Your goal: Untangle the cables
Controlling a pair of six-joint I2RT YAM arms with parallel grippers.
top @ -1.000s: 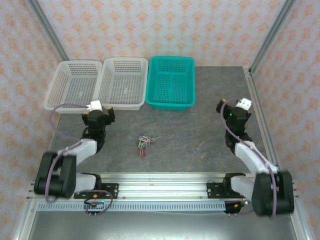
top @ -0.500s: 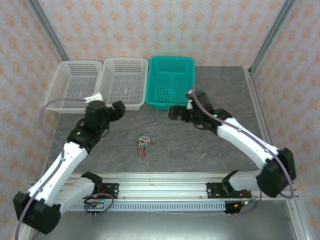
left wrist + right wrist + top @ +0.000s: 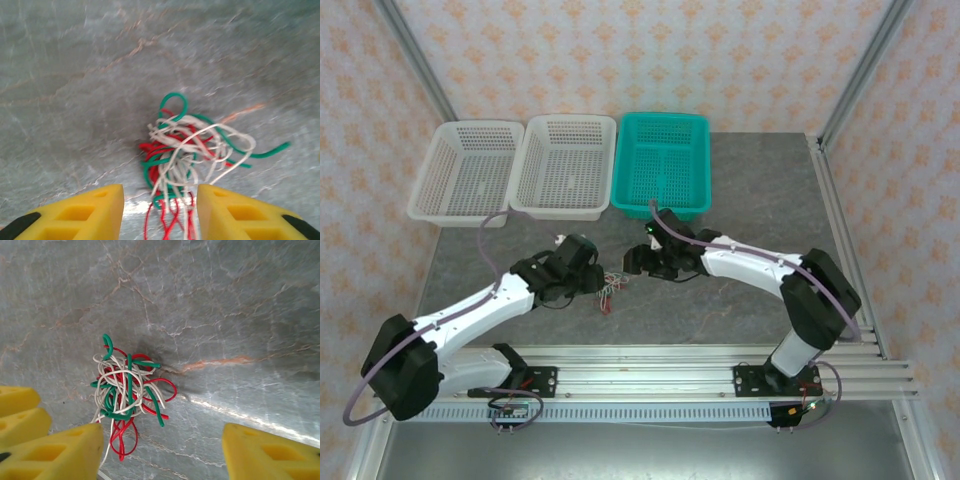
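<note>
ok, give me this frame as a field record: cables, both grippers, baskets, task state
cables: one tangled clump of red, white and green wires, lying on the table between the two grippers
left gripper: open, fingers either side of the clump's near strands; contact cannot be told
right gripper: open, clump off-centre in the gap, close to one finger, not gripped
white baskets: side by side at the far edge
teal basket: beside them, same row
task state: wires not yet separated

Robot lab cell, aluminium frame posts (image 3: pixel 416 60), patterned wall panels (image 3: pixel 620 50), grey tabletop (image 3: pixel 750 200)
</note>
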